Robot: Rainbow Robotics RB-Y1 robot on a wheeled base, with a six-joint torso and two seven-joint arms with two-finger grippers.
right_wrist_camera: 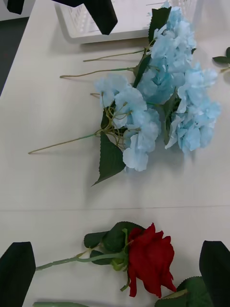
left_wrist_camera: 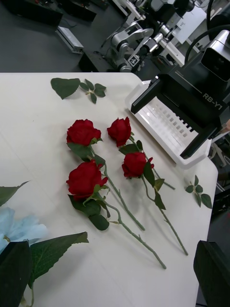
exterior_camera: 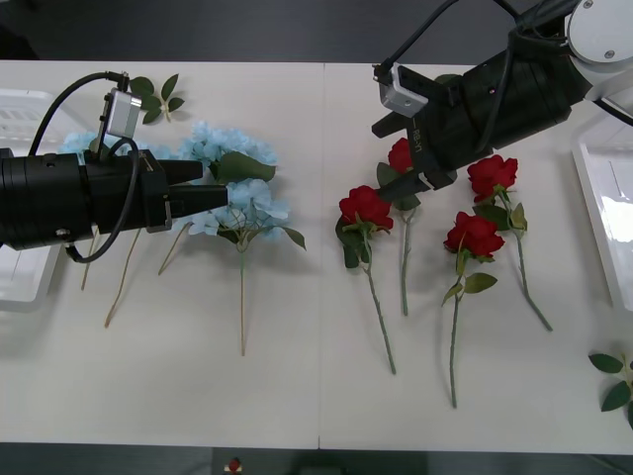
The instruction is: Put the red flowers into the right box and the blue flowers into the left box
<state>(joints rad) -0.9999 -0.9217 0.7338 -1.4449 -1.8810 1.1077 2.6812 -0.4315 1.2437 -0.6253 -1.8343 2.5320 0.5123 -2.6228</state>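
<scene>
Sorting not begun. Right gripper [exterior_camera: 423,168] open, hovering over red roses [exterior_camera: 473,235]; left gripper [exterior_camera: 203,184] open by blue hydrangeas [exterior_camera: 237,168]. Next: lower, pinch one stem.

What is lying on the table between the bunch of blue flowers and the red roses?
Nothing: in the front view, bare white table separates the blue flowers from the red flowers.

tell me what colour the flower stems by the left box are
Pale tan-green, on the blue flowers; the right wrist view shows them best.
</scene>
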